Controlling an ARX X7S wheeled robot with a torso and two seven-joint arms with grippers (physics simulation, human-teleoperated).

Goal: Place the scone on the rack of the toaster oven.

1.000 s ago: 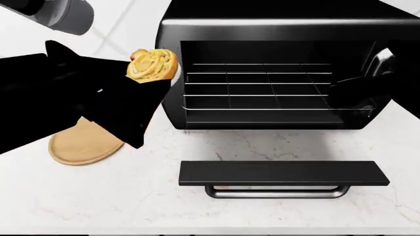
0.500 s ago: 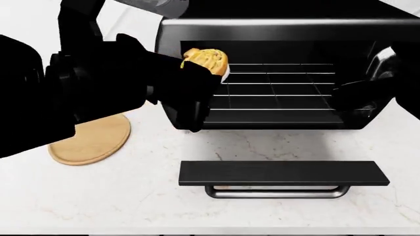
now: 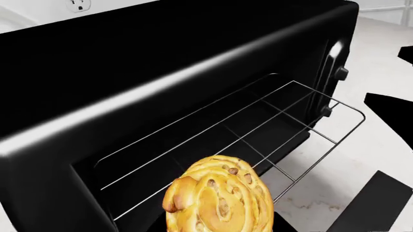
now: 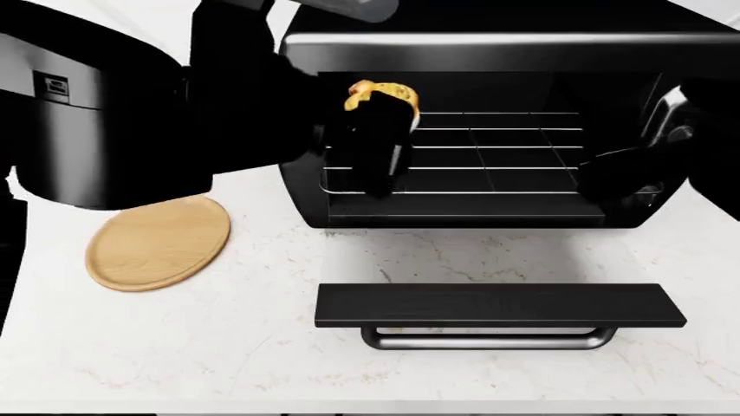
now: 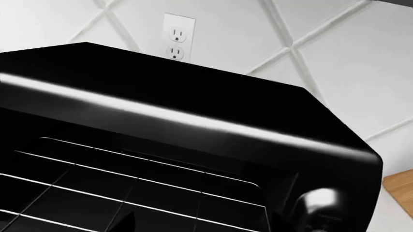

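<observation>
The scone (image 4: 382, 94) is golden and swirled, held in my left gripper (image 4: 382, 111), which is shut on it. It hangs just in front of the left part of the toaster oven's (image 4: 497, 52) open mouth, above the front of the silver wire rack (image 4: 497, 147). In the left wrist view the scone (image 3: 219, 198) fills the lower middle, with the rack (image 3: 258, 130) and oven (image 3: 161, 58) behind it. My right gripper (image 4: 625, 169) is at the oven's right front corner, jaws apart and empty. The right wrist view shows the rack (image 5: 96, 188) and oven top (image 5: 161, 101).
The oven's black door (image 4: 497, 305) lies dropped flat on the white counter with its metal handle (image 4: 486, 338) toward me. A round wooden plate (image 4: 159, 241) lies left of the oven. A wall outlet (image 5: 176, 36) is behind the oven.
My left arm has carried the scone rightward from beside the oven's left edge to the front of its opening. The right arm has not moved.
</observation>
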